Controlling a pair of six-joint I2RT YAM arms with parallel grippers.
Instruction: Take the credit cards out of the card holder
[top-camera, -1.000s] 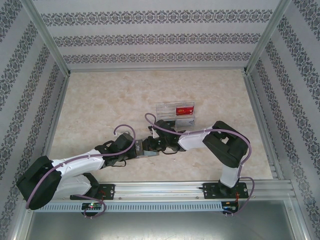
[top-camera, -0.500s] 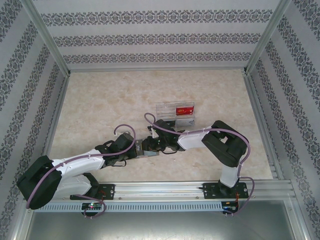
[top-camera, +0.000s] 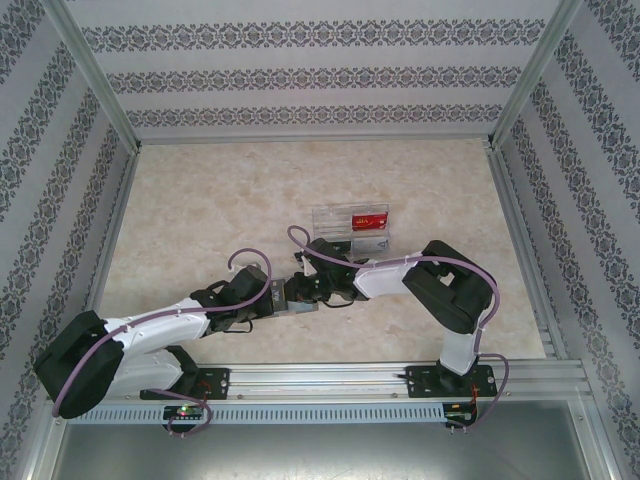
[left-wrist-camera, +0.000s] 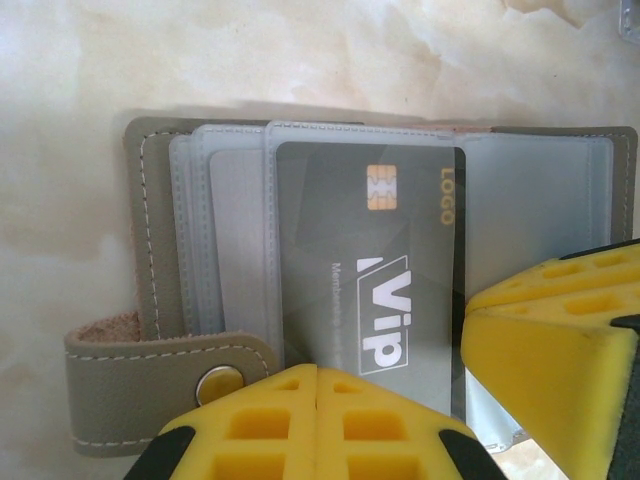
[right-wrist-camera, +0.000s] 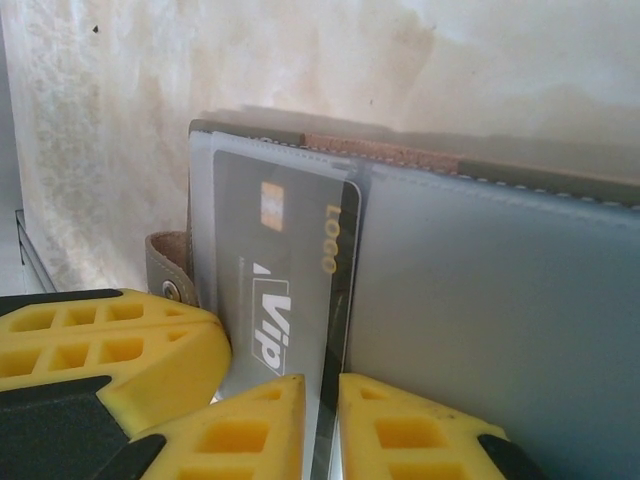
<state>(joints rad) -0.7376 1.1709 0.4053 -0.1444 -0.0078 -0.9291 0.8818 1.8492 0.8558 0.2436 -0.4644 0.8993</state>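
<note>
Card holder (left-wrist-camera: 150, 240) open flat on worktop (left-wrist-camera: 60, 100), dark VIP card (left-wrist-camera: 370, 270) in its clear sleeve (left-wrist-camera: 360, 134). Left claw (left-wrist-camera: 318, 425) pressed together at holder's edge; right claw (right-wrist-camera: 320, 430) narrowly astride card edge, pinch indiscernible. Draw straight along sleeve, holder pinned.

The tabletop (top-camera: 200, 200) is a pale, marbled beige surface with a metal rail along each edge. A grey card holder (left-wrist-camera: 150, 230) lies open and flat on it, clear sleeves facing up, about midway between the left and right edges and nearer the near edge. A clear plastic tray (top-camera: 325, 222) sits beyond it, toward the far edge and slightly right of centre, near the card holder but apart from it.
</note>
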